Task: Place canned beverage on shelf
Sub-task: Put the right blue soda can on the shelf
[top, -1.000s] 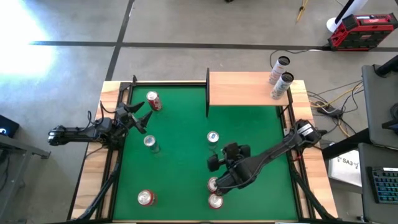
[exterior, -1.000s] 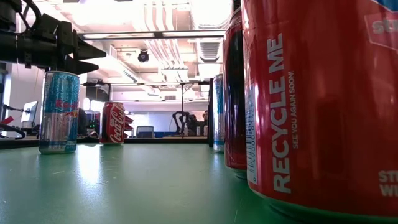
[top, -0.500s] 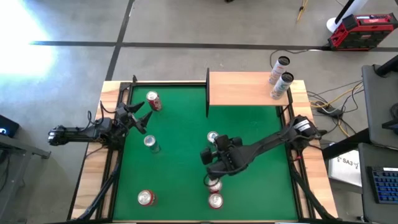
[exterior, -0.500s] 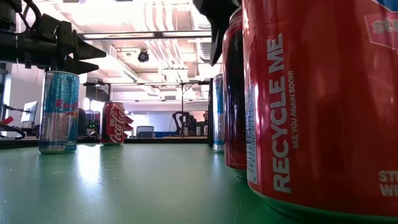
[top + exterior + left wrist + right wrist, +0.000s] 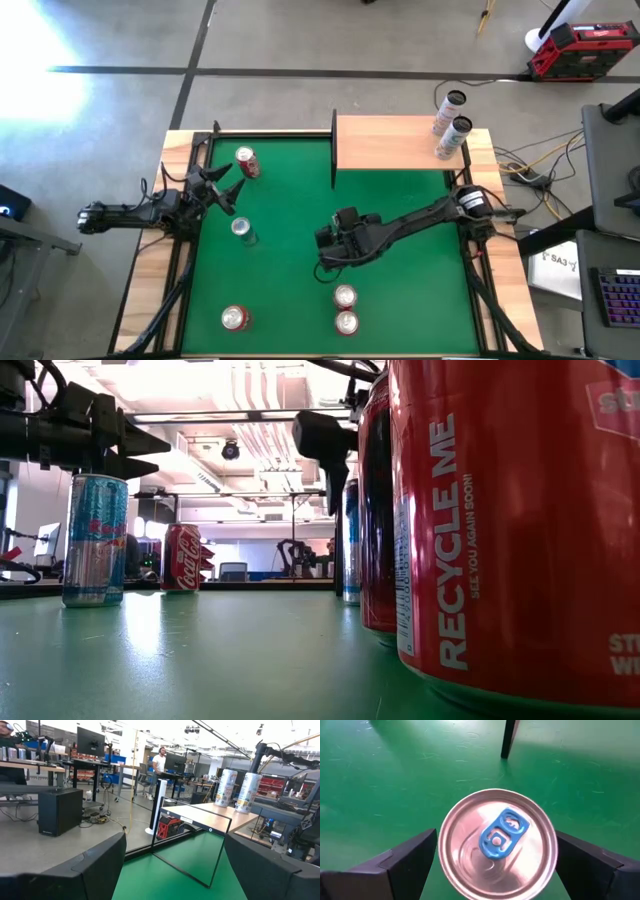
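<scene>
High view: two cans [image 5: 452, 125] on shelf [image 5: 390, 143], five on felt, sixth between right tool's [image 5: 334, 238] open fingers.

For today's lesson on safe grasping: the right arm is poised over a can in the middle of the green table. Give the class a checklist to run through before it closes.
1. Right gripper open: ok.
2. Slim can with the blue tab lies between its fingers, centred: ok.
3. Can upright: ok.
4. Fingers low enough on the can's side: cannot tell.
5. Shelf has bare board beside its two cans: ok.
6. Left gripper waits at the table's left edge, away from the path: ok.
</scene>
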Robot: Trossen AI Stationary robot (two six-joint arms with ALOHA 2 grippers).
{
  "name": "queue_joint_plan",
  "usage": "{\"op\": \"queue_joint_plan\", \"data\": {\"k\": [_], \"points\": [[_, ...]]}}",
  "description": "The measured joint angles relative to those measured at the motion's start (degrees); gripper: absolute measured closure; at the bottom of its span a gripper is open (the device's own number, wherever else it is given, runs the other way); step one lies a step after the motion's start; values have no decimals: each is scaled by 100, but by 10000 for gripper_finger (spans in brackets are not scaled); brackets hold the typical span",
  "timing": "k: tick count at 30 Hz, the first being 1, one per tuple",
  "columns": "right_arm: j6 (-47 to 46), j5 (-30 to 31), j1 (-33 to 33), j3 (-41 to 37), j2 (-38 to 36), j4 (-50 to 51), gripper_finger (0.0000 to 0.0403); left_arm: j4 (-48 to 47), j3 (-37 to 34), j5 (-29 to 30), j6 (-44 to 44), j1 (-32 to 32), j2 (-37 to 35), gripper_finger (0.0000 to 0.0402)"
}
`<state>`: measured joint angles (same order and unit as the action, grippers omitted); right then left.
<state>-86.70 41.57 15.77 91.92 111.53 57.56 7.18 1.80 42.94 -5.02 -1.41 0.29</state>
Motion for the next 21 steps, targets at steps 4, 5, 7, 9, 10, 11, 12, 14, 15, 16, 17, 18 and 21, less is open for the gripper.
{"op": "queue_joint_plan", "data": {"k": [4,5,7,9,10,11,12,14,15,16,17,18,21], "points": [[-557,28,-2,7,68,-166,64,0,1,-1,-1,1,0,78],[-692,39,-5,7,98,-176,72,0,1,-1,-1,1,-2,78],[-778,39,-15,7,186,-164,90,0,0,0,0,2,-2,78],[-803,32,-17,4,199,-104,113,0,2,0,0,2,0,78],[-839,32,-17,4,197,-71,126,0,0,0,-2,0,0,78],[-887,23,-17,4,191,-40,140,1,0,-2,-1,1,-1,78],[-958,40,-17,4,184,-3,154,0,1,-2,0,2,0,78],[-1083,60,-11,4,174,71,175,2,1,-1,-2,1,-2,78],[-1132,52,-4,4,165,125,176,2,0,0,0,2,-2,78],[-1180,40,-4,4,156,189,176,0,0,0,-2,0,0,78],[-1261,34,-4,4,151,249,176,1,1,0,-2,0,-2,78],[-1326,18,-3,8,142,305,176,2,0,-2,-2,2,-2,78],[-1612,-179,58,221,127,756,176,3,1,-2,-1,1,-2,78]]}}
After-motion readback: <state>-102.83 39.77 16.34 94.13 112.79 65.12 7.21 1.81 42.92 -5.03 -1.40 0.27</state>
